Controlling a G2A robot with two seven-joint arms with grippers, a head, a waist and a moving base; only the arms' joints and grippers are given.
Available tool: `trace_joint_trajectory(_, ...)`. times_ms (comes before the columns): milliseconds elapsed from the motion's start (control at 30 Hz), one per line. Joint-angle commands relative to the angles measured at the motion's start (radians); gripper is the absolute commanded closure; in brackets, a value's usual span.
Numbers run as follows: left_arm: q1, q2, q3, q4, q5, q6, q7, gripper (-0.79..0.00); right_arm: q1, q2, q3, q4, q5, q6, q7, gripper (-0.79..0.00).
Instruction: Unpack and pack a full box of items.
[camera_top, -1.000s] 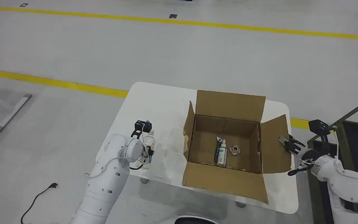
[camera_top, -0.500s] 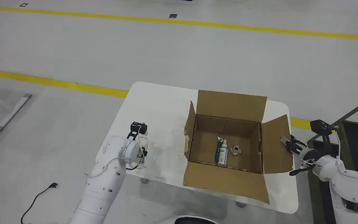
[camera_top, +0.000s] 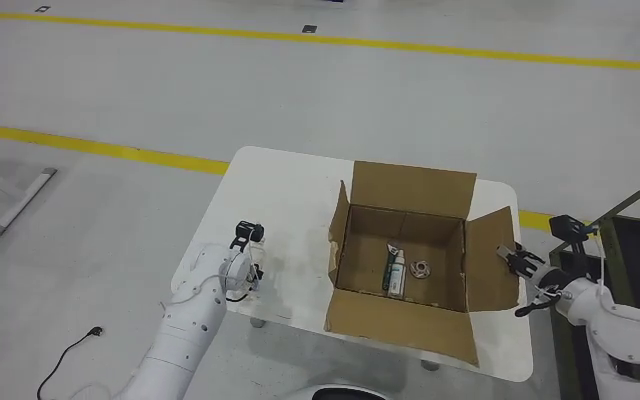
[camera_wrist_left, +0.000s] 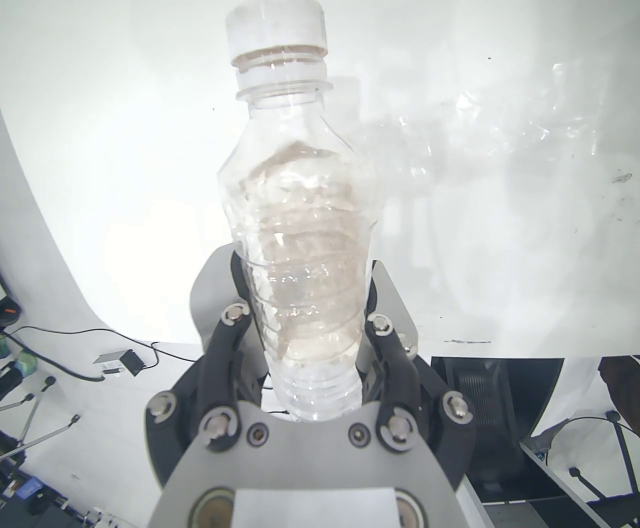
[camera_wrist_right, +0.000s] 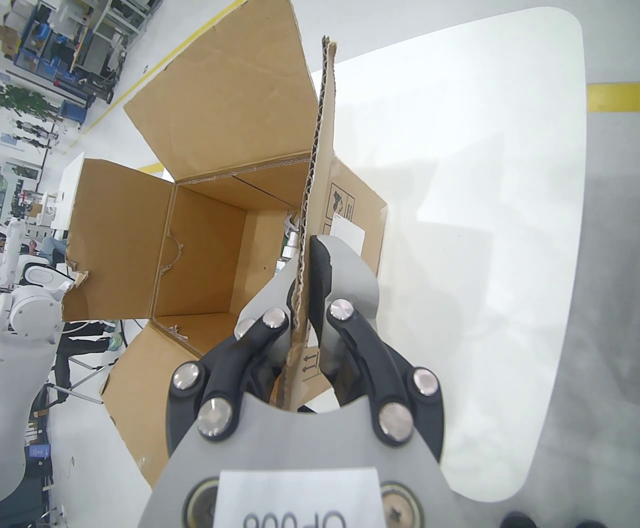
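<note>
An open cardboard box (camera_top: 400, 225) stands on the right half of the white table (camera_top: 285, 195). Inside it lie a white and green tube (camera_top: 396, 272) and a small round metal part (camera_top: 420, 267). My left gripper (camera_wrist_left: 302, 300) is shut on the lower body of a clear plastic bottle (camera_wrist_left: 300, 210) with a white cap, held just above the tabletop. In the top view that gripper (camera_top: 247, 262) is at the table's left edge. My right gripper (camera_wrist_right: 302, 267) is shut on the edge of the box's right flap (camera_wrist_right: 320, 165), at the table's right side (camera_top: 514, 262).
The box's four flaps stand open, the front one (camera_top: 400, 322) hanging toward the table's front edge. Bare tabletop lies between the left gripper and the box. A dark frame (camera_top: 600, 240) stands off the table's right edge.
My left arm has shifted a little toward the table's left edge with the bottle in it. The right gripper stays on the flap, hardly moved.
</note>
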Motion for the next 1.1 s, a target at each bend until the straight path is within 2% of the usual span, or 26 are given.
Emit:
trace_joint_trajectory(0, -0.012, -0.003, 0.012, 0.032, 0.003, 0.004, 0.001, -0.302, -0.001, 0.001, -0.001, 0.000, 0.000, -0.004, 0.002, -0.191)
trace_joint_trajectory(33, -0.018, -0.005, 0.017, 0.043, 0.002, 0.005, 0.002, -0.757, 0.000, 0.002, 0.000, 0.000, -0.001, -0.006, 0.001, -0.283)
trace_joint_trajectory(67, -0.024, -0.006, 0.022, 0.054, 0.002, 0.002, 0.000, -0.785, 0.000, 0.003, 0.000, 0.001, -0.002, -0.006, 0.000, -0.351)
trace_joint_trajectory(133, -0.033, -0.009, 0.029, 0.069, -0.001, 0.001, 0.000, -0.785, 0.001, 0.004, 0.001, 0.001, -0.002, -0.005, -0.001, -0.437)
trace_joint_trajectory(267, -0.044, -0.012, 0.034, 0.086, -0.011, 0.006, 0.005, -0.785, 0.006, 0.006, 0.007, 0.002, 0.001, -0.001, -0.007, -0.474)
trace_joint_trajectory(333, -0.047, -0.013, 0.036, 0.090, -0.013, 0.006, 0.004, -0.785, 0.010, 0.007, 0.014, -0.001, 0.005, 0.000, -0.011, -0.409)
trace_joint_trajectory(400, -0.050, -0.013, 0.038, 0.084, -0.019, 0.003, 0.002, -0.785, 0.016, 0.009, 0.024, -0.006, 0.006, -0.001, -0.018, -0.379)
trace_joint_trajectory(567, -0.053, -0.011, 0.021, 0.039, -0.036, 0.008, -0.001, -0.785, 0.055, 0.015, 0.068, -0.037, 0.036, 0.011, -0.029, -0.366)
trace_joint_trajectory(700, -0.036, -0.004, -0.001, -0.041, -0.051, 0.012, -0.018, -0.785, 0.100, 0.021, 0.093, -0.097, 0.078, 0.013, -0.021, -0.360)
trace_joint_trajectory(733, -0.029, -0.002, -0.008, -0.065, -0.056, 0.012, -0.021, -0.785, 0.108, 0.022, 0.090, -0.115, 0.090, 0.004, -0.016, -0.277)
trace_joint_trajectory(767, -0.025, -0.001, -0.013, -0.079, -0.059, 0.012, -0.025, -0.785, 0.112, 0.023, 0.086, -0.130, 0.097, -0.011, -0.009, 0.000)
trace_joint_trajectory(867, -0.010, 0.005, -0.033, -0.145, -0.064, 0.010, -0.039, -0.785, 0.112, 0.028, 0.058, -0.178, 0.090, -0.053, 0.026, 0.000)
trace_joint_trajectory(967, 0.005, 0.009, -0.049, -0.206, -0.069, 0.020, -0.037, -0.785, 0.094, 0.030, -0.002, -0.220, 0.039, -0.040, 0.049, 0.000)
trace_joint_trajectory(1067, 0.013, 0.013, -0.059, -0.250, -0.072, 0.025, -0.043, -0.785, 0.073, 0.029, -0.083, -0.237, -0.014, 0.016, 0.065, 0.000)
